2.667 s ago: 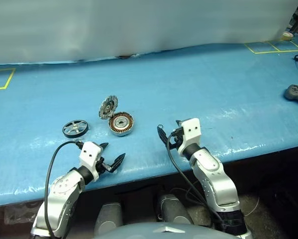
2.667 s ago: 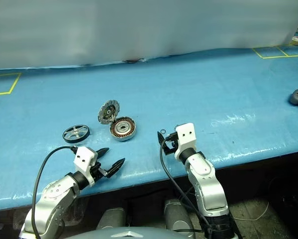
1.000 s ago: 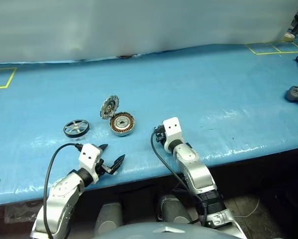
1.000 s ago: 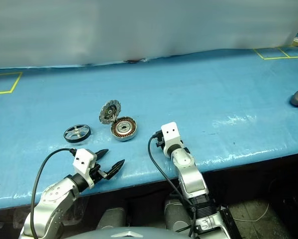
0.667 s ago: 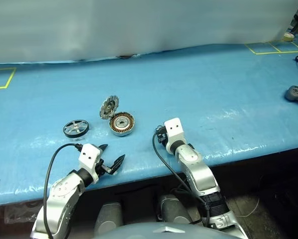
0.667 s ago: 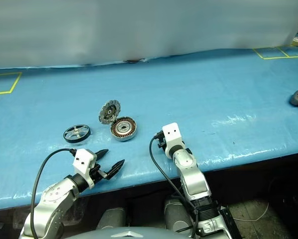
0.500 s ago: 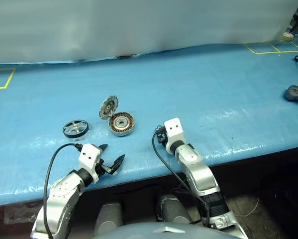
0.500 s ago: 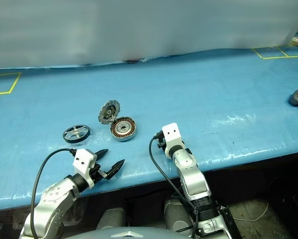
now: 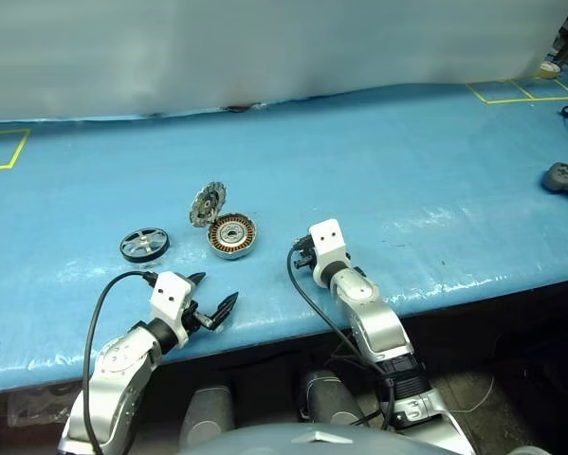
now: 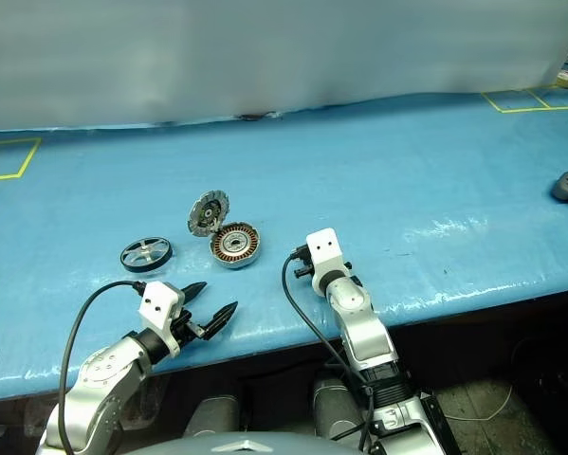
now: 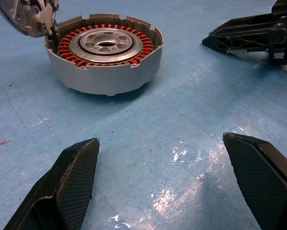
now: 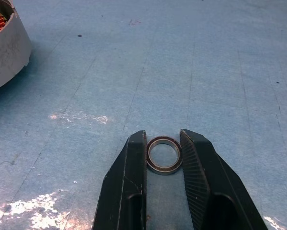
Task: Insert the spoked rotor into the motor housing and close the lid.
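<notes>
Right now the right gripper (image 12: 163,143) has its two black fingers (image 12: 132,167) pressed in on a small ring (image 12: 163,154) (a thin metal ring with a dark rim, lying flat on the blue table (image 9: 407,161)), one finger against each side of it, so it is grasping the ring.

Off to that gripper's left and a little ahead sits the motor housing (image 9: 231,234), its copper windings and silver centre open to view; its grey wall shows at the edge of the right wrist view (image 12: 4,52). The lid (image 9: 207,203) stands raised on its hinge at the housing's far-left rim, segmented inner face turned toward the housing.

The left gripper (image 11: 167,177) hangs released near the table's front edge, its fingers (image 11: 78,177) spread wide with nothing between them. The housing (image 11: 105,60) lies ahead of it, apart from both fingertips, and the right gripper's black fingers show off to one side in the left wrist view.

The spoked rotor (image 9: 143,244) lies flat on the table ahead of the left gripper and to the left of the housing, apart from it and from both grippers.

A grey controller (image 9: 564,177) rests far to the right of the right gripper, near the table's edge.
</notes>
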